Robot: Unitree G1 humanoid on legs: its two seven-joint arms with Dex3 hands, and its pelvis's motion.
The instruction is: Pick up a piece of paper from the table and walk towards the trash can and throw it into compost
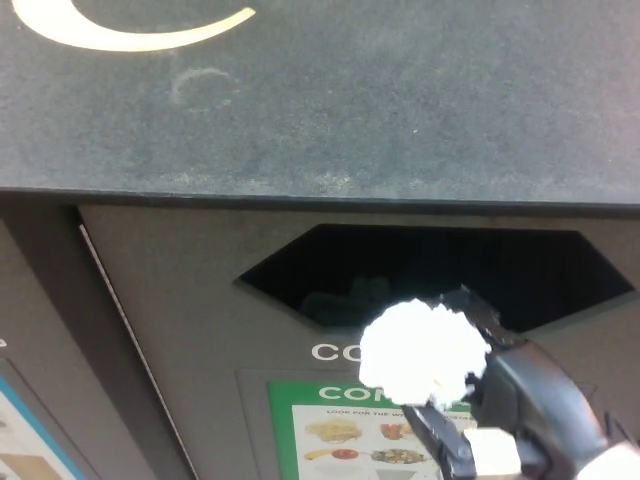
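Dark bin front (180, 290) fills the view; the right hand (505, 395), clamped on crumpled paper (423, 352), sits just below the compost opening (440, 275). Only the drop remains.

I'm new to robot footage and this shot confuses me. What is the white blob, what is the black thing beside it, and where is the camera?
The camera sits on a humanoid robot's head and looks down at a dark waste bin just in front of it. The grey speckled area across the upper half is the bin's top. Below it is a dark six-sided opening, the compost slot, with a partly hidden white "COMPOST" label and a green food-picture sticker underneath. The black shape at the lower right is the robot's right hand. It holds the white blob, a crumpled piece of paper, at the slot's lower edge, not yet dropped in. The left hand is out of view.
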